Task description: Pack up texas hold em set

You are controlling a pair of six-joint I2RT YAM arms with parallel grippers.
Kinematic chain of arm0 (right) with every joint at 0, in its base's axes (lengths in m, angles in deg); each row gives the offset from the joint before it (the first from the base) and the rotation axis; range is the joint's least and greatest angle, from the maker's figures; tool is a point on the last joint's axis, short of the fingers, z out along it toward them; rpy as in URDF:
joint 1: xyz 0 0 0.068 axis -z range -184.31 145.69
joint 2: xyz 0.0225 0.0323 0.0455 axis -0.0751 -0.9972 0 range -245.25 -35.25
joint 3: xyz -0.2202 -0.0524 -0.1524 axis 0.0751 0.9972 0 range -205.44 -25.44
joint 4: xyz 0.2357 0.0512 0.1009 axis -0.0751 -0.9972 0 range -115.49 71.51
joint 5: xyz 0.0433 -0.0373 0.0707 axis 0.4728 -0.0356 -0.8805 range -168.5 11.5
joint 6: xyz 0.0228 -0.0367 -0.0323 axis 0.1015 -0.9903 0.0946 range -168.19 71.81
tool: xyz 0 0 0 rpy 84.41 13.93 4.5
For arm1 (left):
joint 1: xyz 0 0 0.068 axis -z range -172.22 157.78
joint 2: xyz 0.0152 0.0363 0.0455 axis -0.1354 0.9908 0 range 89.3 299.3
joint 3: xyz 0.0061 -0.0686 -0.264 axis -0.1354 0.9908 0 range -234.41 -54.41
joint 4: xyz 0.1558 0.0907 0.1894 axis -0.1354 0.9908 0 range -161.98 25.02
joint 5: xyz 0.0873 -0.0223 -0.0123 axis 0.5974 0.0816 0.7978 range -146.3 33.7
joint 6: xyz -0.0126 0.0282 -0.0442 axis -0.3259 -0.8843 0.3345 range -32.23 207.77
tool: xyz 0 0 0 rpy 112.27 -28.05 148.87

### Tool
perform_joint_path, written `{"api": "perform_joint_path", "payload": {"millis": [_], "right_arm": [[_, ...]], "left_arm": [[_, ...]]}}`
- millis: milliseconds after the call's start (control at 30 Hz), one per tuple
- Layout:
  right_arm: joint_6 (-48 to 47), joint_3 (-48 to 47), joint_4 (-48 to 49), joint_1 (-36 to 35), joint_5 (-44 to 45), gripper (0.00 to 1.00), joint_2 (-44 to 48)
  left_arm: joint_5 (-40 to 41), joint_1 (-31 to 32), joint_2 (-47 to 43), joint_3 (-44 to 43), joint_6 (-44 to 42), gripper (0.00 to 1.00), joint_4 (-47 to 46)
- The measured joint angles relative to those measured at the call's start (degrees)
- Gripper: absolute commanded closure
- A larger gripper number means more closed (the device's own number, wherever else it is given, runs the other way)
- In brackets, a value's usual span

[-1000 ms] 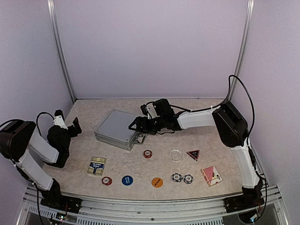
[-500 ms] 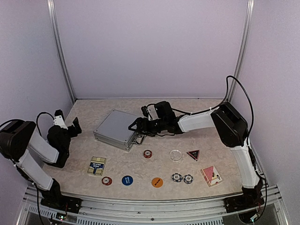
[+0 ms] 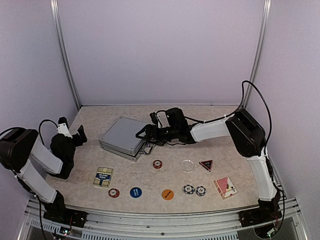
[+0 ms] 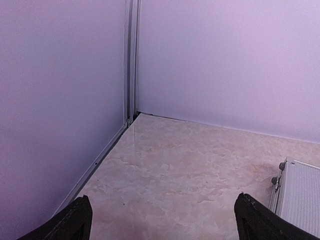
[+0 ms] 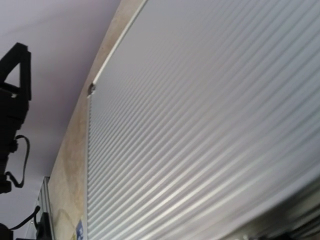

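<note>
The silver briefcase [image 3: 121, 135] lies on the table, left of centre, its lid slightly raised. My right gripper [image 3: 144, 136] is open, with its fingers spread against the case's right edge by the handle. In the right wrist view the ribbed lid [image 5: 200, 125] fills most of the frame and my left gripper shows at the left edge. My left gripper [image 3: 80, 135] hangs open and empty at the far left; a corner of the case [image 4: 300, 195] shows to its right. Loose in front lie a red chip [image 3: 157, 164], a clear disc [image 3: 187, 165], a dark triangle [image 3: 206, 164] and two dark chips [image 3: 194, 190].
Along the near side lie a blue and yellow card deck [image 3: 103, 176], another red chip [image 3: 114, 192], a blue disc [image 3: 135, 192], an orange disc [image 3: 168, 194] and a red card deck [image 3: 226, 187]. Walls close in on three sides.
The right gripper has moved a little left against the case, and the case has slid and turned slightly left. The left arm has not moved.
</note>
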Motion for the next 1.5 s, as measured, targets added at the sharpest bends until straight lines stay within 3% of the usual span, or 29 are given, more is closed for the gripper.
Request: {"api": "perform_joint_path", "payload": {"millis": [467,1033,1500], "right_arm": [[-0.24,-1.16,-0.92,-0.28,-0.66,0.04,2.45],[-2.75,-13.68,-8.04,-2.62,-0.44,0.04,2.25],[-4.87,-27.23,-12.5,-2.69,-1.49,0.0,-3.41]], "left_arm": [[0.0,0.0,0.0,0.0,0.02,0.01,0.0],[0.0,0.0,0.0,-0.04,0.02,0.01,0.0],[0.0,0.0,0.0,-0.04,0.02,0.01,0.0]]}}
